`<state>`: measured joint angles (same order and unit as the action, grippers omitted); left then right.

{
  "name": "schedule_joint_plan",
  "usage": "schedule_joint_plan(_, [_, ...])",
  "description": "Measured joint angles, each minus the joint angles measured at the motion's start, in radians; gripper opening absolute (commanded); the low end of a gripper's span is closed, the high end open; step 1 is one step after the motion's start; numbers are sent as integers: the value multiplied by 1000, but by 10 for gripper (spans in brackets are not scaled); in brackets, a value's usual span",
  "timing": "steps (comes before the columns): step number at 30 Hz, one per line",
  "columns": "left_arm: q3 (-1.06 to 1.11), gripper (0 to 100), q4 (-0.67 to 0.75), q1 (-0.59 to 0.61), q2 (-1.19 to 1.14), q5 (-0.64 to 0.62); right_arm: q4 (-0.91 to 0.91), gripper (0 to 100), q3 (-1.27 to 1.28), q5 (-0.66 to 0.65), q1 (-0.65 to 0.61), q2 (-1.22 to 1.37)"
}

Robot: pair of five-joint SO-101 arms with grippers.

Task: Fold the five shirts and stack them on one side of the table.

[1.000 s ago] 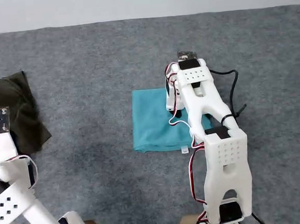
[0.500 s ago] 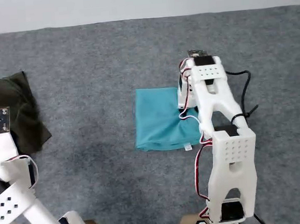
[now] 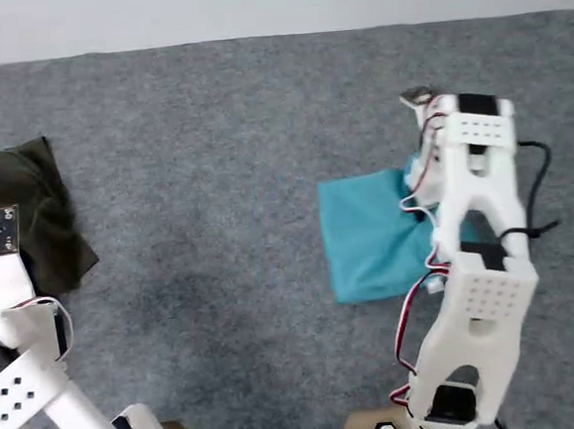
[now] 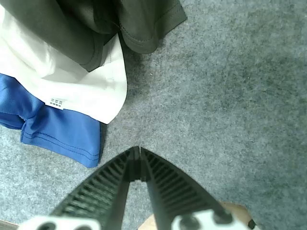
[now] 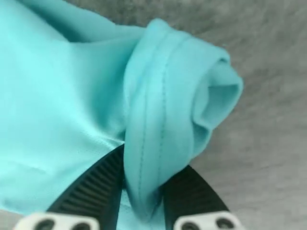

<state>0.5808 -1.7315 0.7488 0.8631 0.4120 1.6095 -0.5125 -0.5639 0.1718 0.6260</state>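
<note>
Toward the right edge of the table (image 3: 211, 131), on its grey felt-like cover, a teal shirt (image 3: 368, 238) lies folded into a rough rectangle that sits a bit skewed to the table's edges. The right arm (image 3: 479, 259) stretches out from the near edge and covers the shirt's right side. Seen from that arm's wrist, the right gripper (image 5: 141, 163) has its black ribbed jaws pinching a stitched, doubled-over edge of the teal shirt (image 5: 72, 96). It is a hem or a cuff, I'd say, though I can't be sure which. The pinched cloth bunches into a soft roll just past the fingertips, with grey table beyond it.

Over at the left edge, well apart from the teal one, a dark shirt (image 3: 29, 215) lies crumpled flat, with the left arm (image 3: 23, 394) beside it near the front left corner. The left wrist view shows a pile there: the dark shirt (image 4: 129, 24) on top, a white shirt (image 4: 62, 81) under it and a blue shirt (image 4: 53, 129) sticking out below. The left gripper (image 4: 139, 151) is above bare felt just beside the pile, its jaws pressed together on nothing.
</note>
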Motion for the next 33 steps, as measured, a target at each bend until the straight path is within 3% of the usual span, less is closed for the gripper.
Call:
schedule_joint_plan(9, [0, 5, 0, 0, 0, 0, -203, 9, -150, -457, 48, 29])
schedule_joint_plan(13, [0, 5, 0, 0, 0, 0, -287, 30, -170, -548, 48, 83])
schedule_joint_plan(16, [0, 5, 0, 0, 0, 0, -313, 130, -178, -565, 46, 106])
schedule_joint_plan(21, [0, 5, 0, 0, 0, 0, -315, 229, -252, -479, 44, 106])
schedule_joint_plan(26, [0, 5, 0, 0, 0, 0, -249, 238, -402, -305, 44, 106])
schedule_joint_plan(33, [0, 5, 0, 0, 0, 0, 11, 188, -618, -23, 18, 106])
